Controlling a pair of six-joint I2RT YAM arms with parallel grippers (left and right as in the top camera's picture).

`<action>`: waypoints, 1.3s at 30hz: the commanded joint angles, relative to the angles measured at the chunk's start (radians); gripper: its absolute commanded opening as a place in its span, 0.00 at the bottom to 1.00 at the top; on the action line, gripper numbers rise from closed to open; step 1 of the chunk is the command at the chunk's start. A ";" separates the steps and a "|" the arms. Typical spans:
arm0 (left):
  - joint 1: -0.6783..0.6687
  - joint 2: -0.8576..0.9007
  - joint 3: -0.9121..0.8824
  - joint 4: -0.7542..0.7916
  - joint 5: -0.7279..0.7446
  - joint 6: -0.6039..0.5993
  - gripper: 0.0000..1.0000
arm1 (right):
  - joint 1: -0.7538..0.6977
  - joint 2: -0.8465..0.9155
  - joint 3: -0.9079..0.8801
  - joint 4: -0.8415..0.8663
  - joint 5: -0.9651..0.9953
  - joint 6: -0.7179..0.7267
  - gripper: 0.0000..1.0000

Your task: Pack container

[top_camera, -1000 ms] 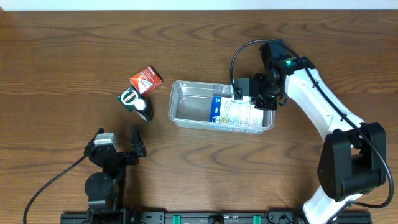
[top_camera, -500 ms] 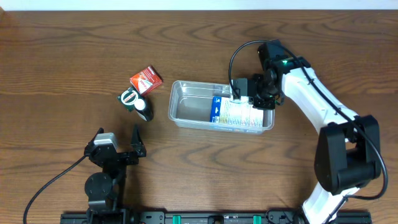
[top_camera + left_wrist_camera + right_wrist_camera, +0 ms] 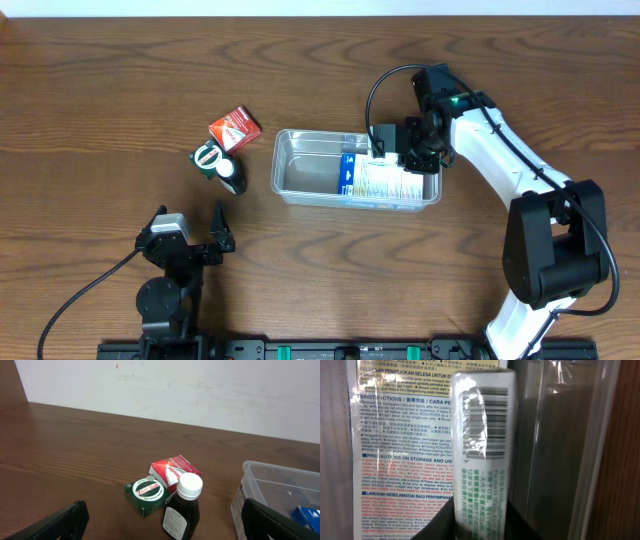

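At the right end of the container (image 3: 300, 170) — right gripper (image 3: 400, 158) over the white packets (image 3: 385, 182), grip indeterminate; left gripper (image 3: 191, 218) fingers stand wide apart.

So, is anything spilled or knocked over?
Nothing looks spilled or broken. The dark bottle with a white cap stands upright beside the green square box and red cardboard box, and white-and-blue packets lie inside the clear plastic tub.

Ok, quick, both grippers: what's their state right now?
Left gripper: open, empty.
Right gripper: cannot tell; down at the Koolfever box in the container.
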 commanded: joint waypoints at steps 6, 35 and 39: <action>0.005 -0.005 -0.032 -0.011 -0.002 0.006 0.98 | -0.003 0.007 0.005 0.007 -0.011 -0.015 0.38; 0.005 -0.005 -0.032 -0.011 -0.002 0.006 0.98 | 0.029 -0.281 0.009 0.043 0.023 0.000 0.99; 0.005 -0.005 -0.032 -0.011 -0.002 0.006 0.98 | 0.018 -0.350 0.009 0.101 0.030 0.089 0.99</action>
